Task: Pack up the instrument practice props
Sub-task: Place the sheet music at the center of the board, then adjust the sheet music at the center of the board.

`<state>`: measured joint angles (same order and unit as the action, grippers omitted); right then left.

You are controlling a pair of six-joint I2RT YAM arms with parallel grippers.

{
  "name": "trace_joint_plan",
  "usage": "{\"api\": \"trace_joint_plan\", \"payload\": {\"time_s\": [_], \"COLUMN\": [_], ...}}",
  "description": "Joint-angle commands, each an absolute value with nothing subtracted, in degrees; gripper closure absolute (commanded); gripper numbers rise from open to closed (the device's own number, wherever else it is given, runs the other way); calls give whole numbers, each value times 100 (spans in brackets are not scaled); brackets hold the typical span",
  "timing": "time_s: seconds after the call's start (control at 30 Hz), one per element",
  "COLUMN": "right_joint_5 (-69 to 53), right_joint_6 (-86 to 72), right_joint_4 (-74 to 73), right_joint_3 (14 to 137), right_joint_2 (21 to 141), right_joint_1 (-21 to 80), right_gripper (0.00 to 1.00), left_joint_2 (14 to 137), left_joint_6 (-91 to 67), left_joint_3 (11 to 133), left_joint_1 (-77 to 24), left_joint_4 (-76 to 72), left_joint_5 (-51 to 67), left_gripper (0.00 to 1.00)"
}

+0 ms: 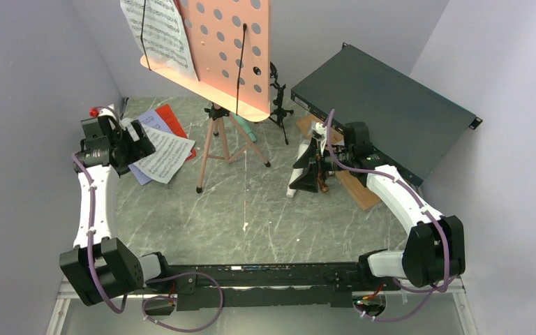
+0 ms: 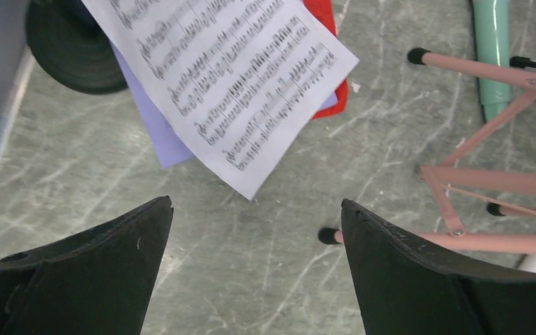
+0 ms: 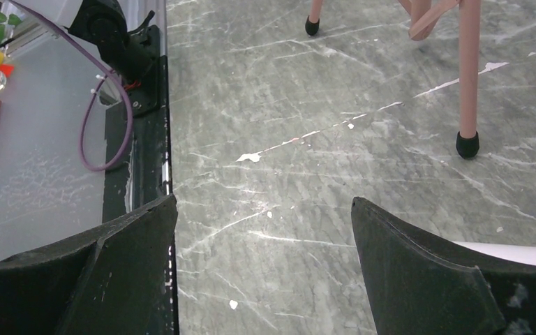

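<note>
The pink perforated music tripod (image 1: 227, 49) stands at the back centre, with one white sheet-music page (image 1: 157, 31) on its desk. At the left, another white page (image 2: 230, 77) lies flat on a lavender page (image 2: 150, 118) and a red page (image 2: 324, 28). My left gripper (image 2: 257, 202) hovers open just short of that stack, with nothing between its fingers. A green microphone (image 1: 248, 129) lies behind the tripod legs (image 2: 488, 181). A black microphone mount (image 1: 277, 98) stands beside it. My right gripper (image 3: 265, 199) hangs open over bare table, and a white object (image 3: 523, 252) shows behind its right finger.
A large dark green box (image 1: 384, 112) lies at the back right, partly on a brown wooden board (image 1: 356, 187). A black round base (image 2: 77, 49) sits by the left wall next to the pages. Walls close in on both sides.
</note>
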<state>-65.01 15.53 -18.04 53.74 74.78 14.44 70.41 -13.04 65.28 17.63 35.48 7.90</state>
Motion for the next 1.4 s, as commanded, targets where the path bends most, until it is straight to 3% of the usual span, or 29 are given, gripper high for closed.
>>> {"api": "trace_joint_plan", "payload": {"time_s": [0.0, 0.1, 0.2, 0.33, 0.7, 1.0, 1.2, 1.37], "right_joint_5": [-6554, -6578, -6582, -6575, -6579, -6592, -6568, -6548], "right_joint_6": [1784, 1776, 1775, 1774, 1841, 1857, 1881, 1890], "right_joint_4": [-1906, -1890, -1882, -1874, -1960, -1969, -1973, -1978], "right_joint_3": [5631, 5625, 5617, 5616, 5647, 5651, 5643, 5643], "right_joint_2": [7449, 7457, 7481, 7484, 7346, 7305, 7330, 7372], "right_joint_1": [1441, 1439, 1450, 1460, 1494, 1496, 1503, 1503], "right_gripper": [2, 2, 2, 2, 2, 2, 2, 2], "left_joint_2": [6935, 6939, 7011, 7607, 9629, 10242, 10336, 10445], "left_joint_6": [-1747, -1854, -2005, -2062, -2261, -2037, -1723, -1285], "left_joint_3": [6130, 5790, 5526, 5570, 6675, 7079, 7307, 7616], "left_joint_1": [1792, 1786, 1785, 1763, 1479, 1415, 1414, 1423], "left_joint_4": [3678, 3655, 3271, 2920, 3051, 2698, 2434, 2341], "left_joint_5": [1299, 921, 314, 75, -1079, -1189, -1157, -1194], "left_gripper": [7, 9, 22, 29, 33, 56, 89, 95]}}
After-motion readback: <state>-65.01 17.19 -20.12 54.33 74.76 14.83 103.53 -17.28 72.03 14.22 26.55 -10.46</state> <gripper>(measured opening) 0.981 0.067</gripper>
